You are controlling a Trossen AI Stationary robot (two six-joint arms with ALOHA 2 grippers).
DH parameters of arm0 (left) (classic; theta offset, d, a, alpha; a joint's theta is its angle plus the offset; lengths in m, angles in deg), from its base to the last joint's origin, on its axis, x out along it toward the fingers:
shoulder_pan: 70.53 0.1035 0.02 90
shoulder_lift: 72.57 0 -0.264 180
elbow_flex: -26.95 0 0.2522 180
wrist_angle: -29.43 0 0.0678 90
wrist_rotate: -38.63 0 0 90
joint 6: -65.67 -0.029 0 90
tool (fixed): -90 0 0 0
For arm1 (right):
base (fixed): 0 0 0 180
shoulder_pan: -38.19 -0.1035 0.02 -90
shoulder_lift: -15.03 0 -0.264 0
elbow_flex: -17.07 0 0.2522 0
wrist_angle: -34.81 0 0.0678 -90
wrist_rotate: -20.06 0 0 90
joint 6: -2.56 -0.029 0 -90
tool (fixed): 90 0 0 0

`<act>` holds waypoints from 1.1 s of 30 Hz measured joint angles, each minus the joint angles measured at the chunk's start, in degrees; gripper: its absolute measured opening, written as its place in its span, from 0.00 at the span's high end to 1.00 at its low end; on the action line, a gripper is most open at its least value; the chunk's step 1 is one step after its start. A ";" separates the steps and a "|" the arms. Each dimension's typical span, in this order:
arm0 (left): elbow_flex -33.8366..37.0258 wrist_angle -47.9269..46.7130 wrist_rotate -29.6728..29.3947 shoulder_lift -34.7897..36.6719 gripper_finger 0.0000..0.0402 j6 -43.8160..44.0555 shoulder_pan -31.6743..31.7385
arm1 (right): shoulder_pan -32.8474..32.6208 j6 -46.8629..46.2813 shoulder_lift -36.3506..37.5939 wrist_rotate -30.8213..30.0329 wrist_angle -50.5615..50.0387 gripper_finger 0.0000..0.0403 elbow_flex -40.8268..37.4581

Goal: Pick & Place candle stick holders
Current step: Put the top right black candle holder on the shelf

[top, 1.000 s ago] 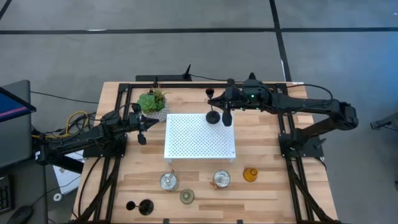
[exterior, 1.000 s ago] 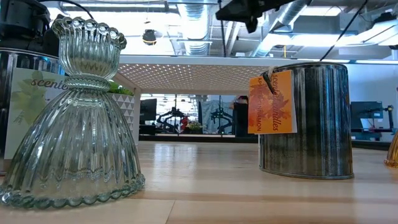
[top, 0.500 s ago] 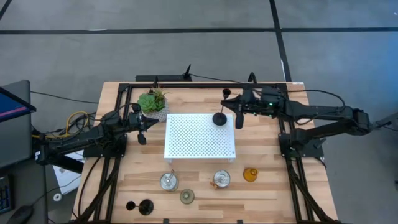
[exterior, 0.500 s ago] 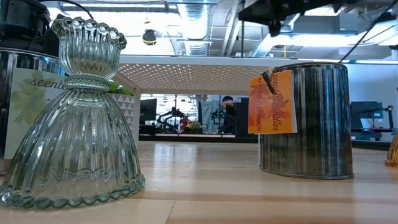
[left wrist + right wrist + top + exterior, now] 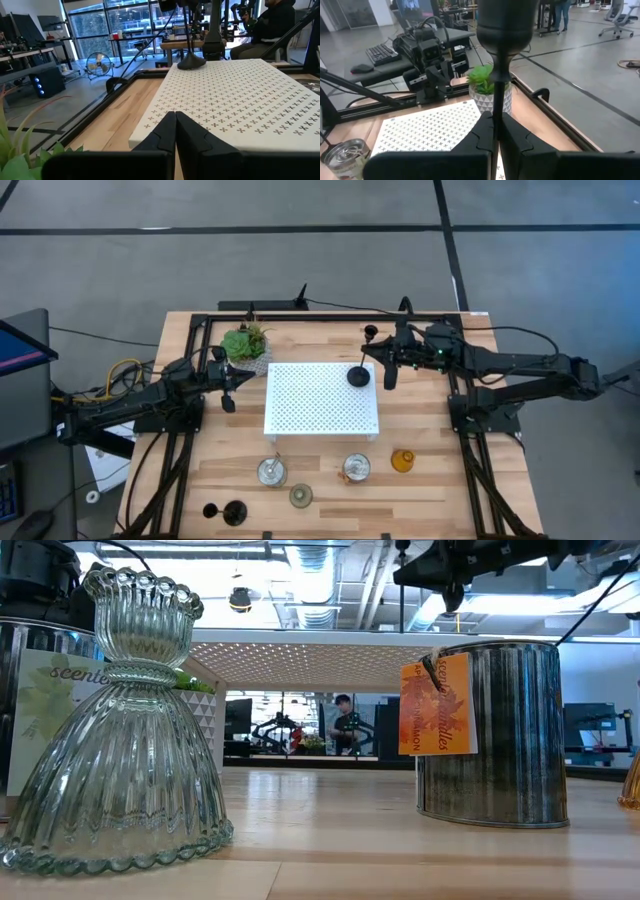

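My right gripper point(image 5: 380, 364) is shut on a black thin-stemmed candle stick holder over the far right part of the white perforated platform point(image 5: 310, 405). The holder's round base point(image 5: 358, 376) is at the platform's top, and its cup point(image 5: 506, 22) stands above the fingers. My left gripper point(image 5: 228, 395) is shut and empty, beside the platform's left edge near the potted plant point(image 5: 245, 342). Near the table's front stand two silvery cups point(image 5: 271, 471) point(image 5: 356, 468), the amber holder point(image 5: 402, 461), the pale green one point(image 5: 300, 496) and a black one lying on its side. My right gripper pinches the black holder's thin stem point(image 5: 496, 102) between its two fingers, below the cup. The fingers come about level from the table's right side and lie across the stem. The holder stands roughly upright, and its base point(image 5: 192, 61) looks set down on the platform.
A black frame point(image 5: 200, 320) runs around the work area. In the low view the ribbed glass holder point(image 5: 115, 730) and a silvery cup with an orange label point(image 5: 490, 730) stand close in front. A person point(image 5: 345, 720) is in the room behind.
My right gripper has gone toward the table's right edge with the black holder, still shut on its stem. The holder's base has moved along the platform's far part toward its right edge.
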 joint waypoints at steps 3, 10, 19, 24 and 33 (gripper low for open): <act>0.00 -0.01 0.00 0.00 0.98 0.00 0.00 | 0.00 0.00 0.00 0.02 0.87 1.00 -0.46; -0.01 0.00 0.00 0.00 0.98 0.00 -0.01 | -0.50 0.02 0.01 0.07 0.43 0.98 -0.46; -0.01 0.00 -0.01 0.00 0.98 -0.01 0.00 | -1.63 0.00 -0.13 0.28 -0.45 0.88 -0.59; 0.01 0.00 0.00 0.00 0.98 -0.01 -0.01 | -1.63 0.07 -0.11 0.26 -0.26 0.85 -0.59; -0.01 0.00 0.00 0.00 0.98 0.01 -0.02 | -1.63 3.08 0.88 0.26 -0.08 0.72 -0.57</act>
